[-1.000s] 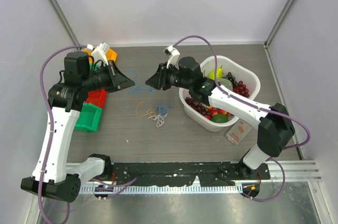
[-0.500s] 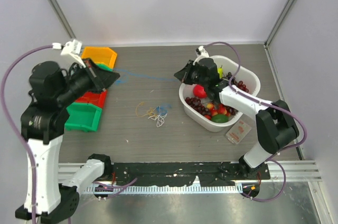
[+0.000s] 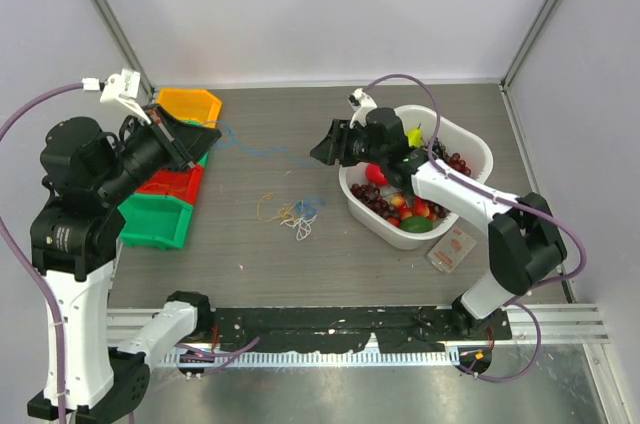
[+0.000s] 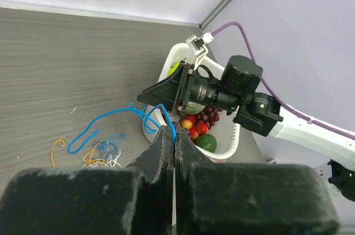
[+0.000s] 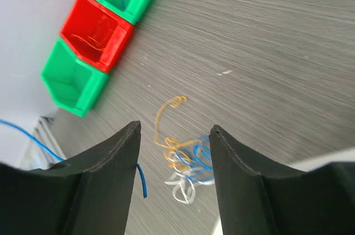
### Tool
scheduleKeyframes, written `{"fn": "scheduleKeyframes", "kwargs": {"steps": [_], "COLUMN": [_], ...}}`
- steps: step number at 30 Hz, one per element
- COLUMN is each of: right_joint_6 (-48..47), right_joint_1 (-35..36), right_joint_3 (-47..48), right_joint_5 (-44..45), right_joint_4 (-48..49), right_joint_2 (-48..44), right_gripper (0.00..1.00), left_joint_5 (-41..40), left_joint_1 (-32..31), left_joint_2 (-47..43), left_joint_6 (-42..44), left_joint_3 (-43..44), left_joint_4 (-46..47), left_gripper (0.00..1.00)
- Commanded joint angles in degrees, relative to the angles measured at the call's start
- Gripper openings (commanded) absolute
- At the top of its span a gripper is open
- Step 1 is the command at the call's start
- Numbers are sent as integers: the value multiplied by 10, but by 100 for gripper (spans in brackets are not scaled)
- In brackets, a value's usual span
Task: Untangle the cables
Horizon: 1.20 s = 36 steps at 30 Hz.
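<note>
The cables are thin wires. A small blue, orange and white clump [image 3: 293,216] lies on the table between the arms and shows below the right wrist camera [image 5: 188,157]. One blue cable [image 4: 105,117] hangs apart from it. My left gripper [image 3: 213,134] is up beside the orange bin and is shut on that blue cable [image 4: 174,133]. My right gripper [image 3: 316,154] hangs open in front of the white basket [image 3: 372,224]. A short blue cable end [image 5: 143,182] dangles by its left finger, while the jaws [image 5: 175,131] stand apart.
The white basket holds grapes and other fruit. Orange [image 3: 190,102], red [image 3: 170,184] and green [image 3: 155,224] bins line the left side. A pink packet [image 3: 452,247] lies in front of the basket. Purple arm hoses loop above both arms.
The left arm lifted and drew back to the bins, pulling the blue cable along. The right gripper retreated to the basket, shut, then came forward a little and opened.
</note>
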Motion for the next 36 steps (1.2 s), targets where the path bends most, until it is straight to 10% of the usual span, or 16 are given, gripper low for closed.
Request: {"fn": "scheduleKeyframes", "kwargs": {"steps": [1,9,21,36], "right_joint_6": [-169,-287,-204,-225], "right_joint_1": [1,93,132,163], "right_joint_3": [52,127,125,163], "right_joint_5": [37,-14,-216,-208], "right_joint_4": [-119,-139,51,65], "right_joint_2": [-88,-124,-89,-10], "right_gripper": [61,69,71,60], "left_joint_5": [10,25,36,49], "left_joint_1": [1,1,1,0], "left_joint_2": [17,25,33,39], "left_joint_6": [-20,-42,-42,-48], "left_joint_3": [4,-15,0,4], "left_joint_4": [5,-1,-13,-9], "left_gripper": [0,0,0,0]}}
